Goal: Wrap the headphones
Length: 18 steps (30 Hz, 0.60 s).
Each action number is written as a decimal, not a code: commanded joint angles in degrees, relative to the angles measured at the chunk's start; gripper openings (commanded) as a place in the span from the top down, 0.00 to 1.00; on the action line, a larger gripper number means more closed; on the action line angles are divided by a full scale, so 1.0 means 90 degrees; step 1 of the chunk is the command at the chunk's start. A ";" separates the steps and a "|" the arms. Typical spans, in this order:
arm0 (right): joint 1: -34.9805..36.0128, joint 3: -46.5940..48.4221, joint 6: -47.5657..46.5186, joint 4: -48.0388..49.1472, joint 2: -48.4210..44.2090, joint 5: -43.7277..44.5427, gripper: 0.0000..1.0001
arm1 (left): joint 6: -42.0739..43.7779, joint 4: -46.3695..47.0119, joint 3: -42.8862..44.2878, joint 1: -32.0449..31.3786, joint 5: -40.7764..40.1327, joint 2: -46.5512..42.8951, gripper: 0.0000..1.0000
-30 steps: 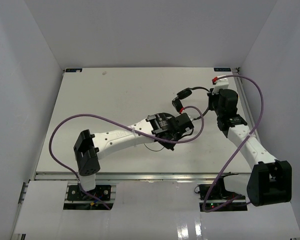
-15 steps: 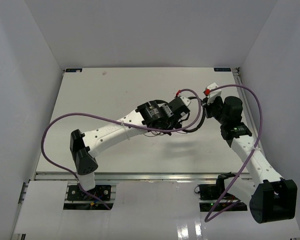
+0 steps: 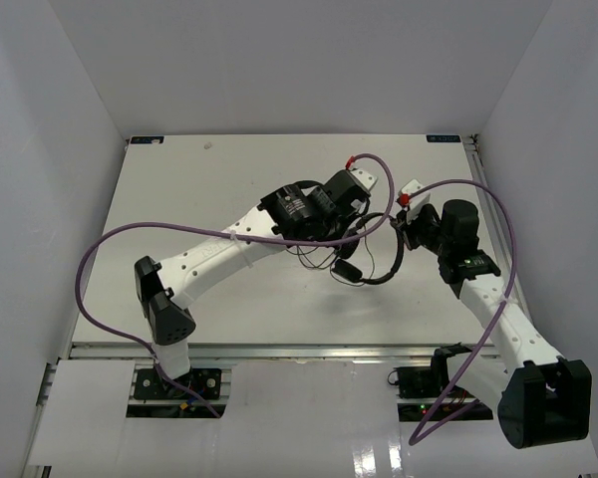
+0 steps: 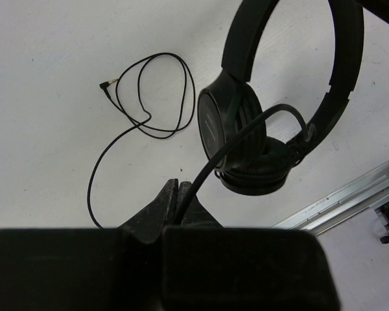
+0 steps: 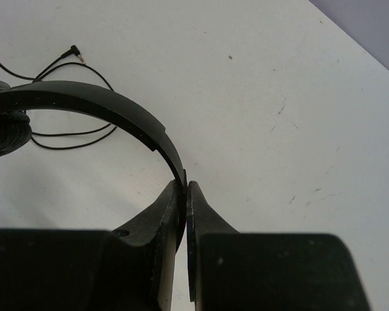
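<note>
Left gripper (image 4: 179,192) pinched on cord (image 4: 241,131), just below ear cups (image 4: 243,139). Right gripper (image 5: 185,188) clamped on headband (image 5: 84,100). Headphones (image 3: 347,269) span between grippers, right of bench (image 3: 179,199) centre. Slack cord looped on bench, plug (image 4: 102,84) at its end.

White flat matte tabletop (image 3: 179,219), few small dark specks (image 5: 280,110). On it thin black cord (image 4: 90,184) in loose loops, small plug (image 4: 104,84) at free end.
</note>
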 commanded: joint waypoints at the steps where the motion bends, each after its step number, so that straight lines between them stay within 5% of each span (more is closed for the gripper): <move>1: 0.0085 0.0034 -0.0092 0.0052 -0.0277 -0.0577 0.92 | 0.0093 0.0372 0.0123 0.0329 0.0350 -0.0205 1.00; 18: 0.0018 0.0737 0.1349 -0.0416 -0.0608 -0.2510 0.92 | -0.0184 0.2152 -0.2489 0.1327 0.1840 -0.1495 1.00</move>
